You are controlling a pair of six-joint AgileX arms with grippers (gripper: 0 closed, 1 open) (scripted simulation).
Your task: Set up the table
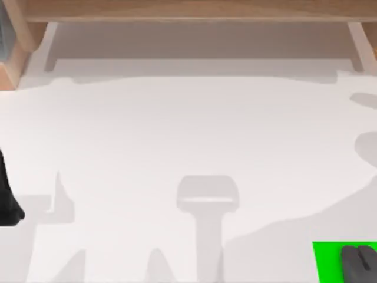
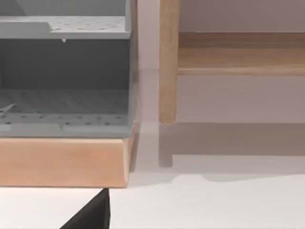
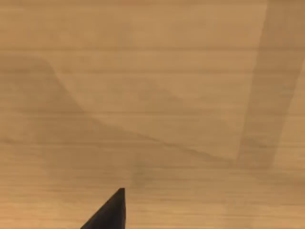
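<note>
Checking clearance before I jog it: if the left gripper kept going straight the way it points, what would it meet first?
Probably the wooden ledge carrying the grey perforated rack, just past the white table; depth is unclear.

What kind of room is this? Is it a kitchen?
Probably a pretend dining or kitchen corner in a computer simulation. There's a big white table, a wooden shelf along its far edge, and a grey rack on a wooden base. A green square marks one spot.

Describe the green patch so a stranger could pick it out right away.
Start with the white table, the largest surface. Follow it to the near right corner, where a small bright green square lies flat; a dark grey object overlaps it. It is the table's single vivid colour.
</note>
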